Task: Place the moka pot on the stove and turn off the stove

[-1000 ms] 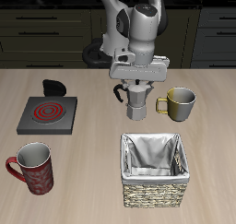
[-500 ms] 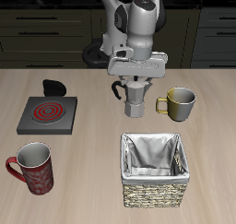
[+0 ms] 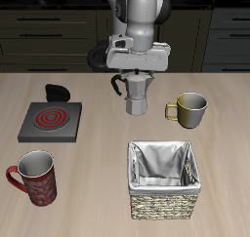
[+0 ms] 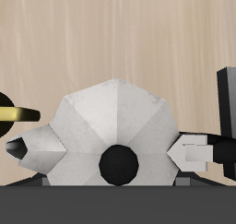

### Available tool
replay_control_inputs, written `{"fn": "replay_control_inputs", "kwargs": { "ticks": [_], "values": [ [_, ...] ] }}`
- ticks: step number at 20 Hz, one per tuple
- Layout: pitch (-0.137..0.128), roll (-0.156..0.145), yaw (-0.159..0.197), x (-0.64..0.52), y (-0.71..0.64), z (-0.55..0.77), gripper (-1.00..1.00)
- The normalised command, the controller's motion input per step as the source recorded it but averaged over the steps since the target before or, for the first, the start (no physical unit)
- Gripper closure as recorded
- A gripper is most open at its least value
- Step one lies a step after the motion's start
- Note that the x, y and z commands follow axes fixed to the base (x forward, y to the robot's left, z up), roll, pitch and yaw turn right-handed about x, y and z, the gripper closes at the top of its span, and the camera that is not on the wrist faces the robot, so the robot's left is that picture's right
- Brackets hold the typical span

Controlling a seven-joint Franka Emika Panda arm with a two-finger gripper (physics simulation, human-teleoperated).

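Moka pot (image 3: 136, 93) hangs off the bench near its back edge, end effector (image 3: 137, 73) clamped on its top. Transport step. Next: carry across to the stove (image 3: 51, 120), burner glowing, then its knob (image 3: 57, 91).

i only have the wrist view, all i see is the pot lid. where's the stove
Observer: The stove sits across the table from the moka pot, past the pot's handle side, a little nearer the front edge.
Operator: is it on
Observer: Yes, its rings glow red.
Operator: anything in the way
Observer: Nothing stands between them. A red mug is nearer the front edge than the stove, and a basket is in front of the pot.
Operator: do i have the pot
Observer: The gripper is clamped on its top; the exterior view shows the pot hanging under it, off the table.
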Motion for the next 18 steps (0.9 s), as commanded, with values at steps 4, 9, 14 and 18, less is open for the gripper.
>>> {"fn": "replay_control_inputs", "kwargs": {
  "ticks": [4, 9, 14, 18],
  "values": [
    [-0.063, 0.007, 0.020, -0.10, -0.33, 0.43, 1.00],
    [-0.015, 0.002, -0.011, -0.05, -0.28, 0.31, 1.00],
    [-0.014, 0.033, 0.019, -0.03, -0.29, 0.26, 1.00],
    [0.022, 0.011, -0.007, 0.02, -0.38, 0.15, 1.00]
  ]
}}
